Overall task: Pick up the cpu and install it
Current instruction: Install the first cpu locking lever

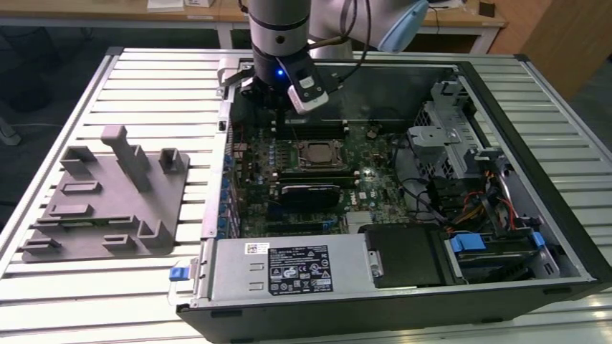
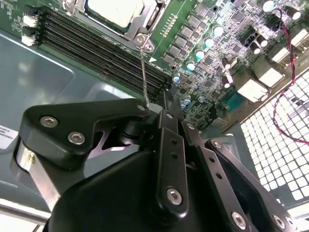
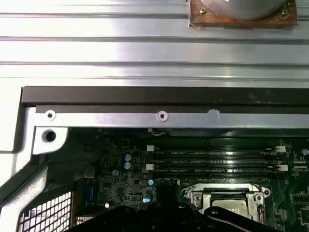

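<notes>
On the exterior view's left the grey fixture stands on the table beside the open computer case. Further along, the arm hangs over the motherboard with the gripper down by the thin socket lever. The claw is shut; whether it has that lever, I cannot tell. The cpu lies in its socket just right of the arm, so I'd judge seating done and locking in hand; any further move calls for slow, steady pressure
</notes>
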### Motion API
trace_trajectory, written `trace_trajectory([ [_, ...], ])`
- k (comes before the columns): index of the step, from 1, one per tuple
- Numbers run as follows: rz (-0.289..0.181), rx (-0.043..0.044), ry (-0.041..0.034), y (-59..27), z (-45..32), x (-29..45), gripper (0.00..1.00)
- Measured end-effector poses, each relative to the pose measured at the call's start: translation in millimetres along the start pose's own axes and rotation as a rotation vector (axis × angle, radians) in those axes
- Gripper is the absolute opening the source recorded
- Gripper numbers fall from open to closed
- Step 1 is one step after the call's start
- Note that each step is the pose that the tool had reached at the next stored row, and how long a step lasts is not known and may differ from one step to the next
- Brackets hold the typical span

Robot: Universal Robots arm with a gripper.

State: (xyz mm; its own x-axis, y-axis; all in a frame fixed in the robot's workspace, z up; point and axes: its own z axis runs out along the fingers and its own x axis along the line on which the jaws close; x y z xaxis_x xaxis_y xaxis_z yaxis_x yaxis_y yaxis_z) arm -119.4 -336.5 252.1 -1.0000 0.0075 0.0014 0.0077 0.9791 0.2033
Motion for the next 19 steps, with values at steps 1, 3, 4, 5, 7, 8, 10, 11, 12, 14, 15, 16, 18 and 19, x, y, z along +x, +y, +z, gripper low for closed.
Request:
trace_trajectory([
  [1, 0.000, 0.0000, 0.0001, 0.0, 0.0, -0.5, 0.11],
  [3, 0.000, 0.0000, 0.0003, 0.0, 0.0, -3.4, 0.11],
  [4, 0.000, -0.0001, 0.0005, 0.0, 0.0, -5.4, 0.11],
  [5, 0.000, 0.0000, 0.0007, 0.0, 0.0, -7.3, 0.11],
  [7, 0.000, 0.0000, 0.0012, 0.1, 0.0, -11.5, 0.11],
  [8, 0.000, -0.0001, 0.0016, 0.1, 0.0, -13.9, 0.11],
  [10, 0.001, 0.0000, 0.0028, 0.1, 0.0, -20.4, 0.11],
  [11, 0.001, -0.0001, 0.0035, 0.2, 0.0, -23.9, 0.11],
  [12, 0.001, 0.0000, 0.0043, 0.2, 0.0, -27.5, 0.11],
  [14, 0.001, 0.0000, 0.0058, 0.3, 0.0, -34.6, 0.11],
  [15, 0.001, 0.0000, 0.0066, 0.3, 0.0, -38.1, 0.11],
  [16, 0.001, 0.0000, 0.0073, 0.3, 0.0, -41.4, 0.11],
  [18, 0.002, 0.0000, 0.0085, 0.4, 0.0, -47.6, 0.11],
  [19, 0.002, 0.0000, 0.0090, 0.4, 0.0, -50.2, 0.11],
])
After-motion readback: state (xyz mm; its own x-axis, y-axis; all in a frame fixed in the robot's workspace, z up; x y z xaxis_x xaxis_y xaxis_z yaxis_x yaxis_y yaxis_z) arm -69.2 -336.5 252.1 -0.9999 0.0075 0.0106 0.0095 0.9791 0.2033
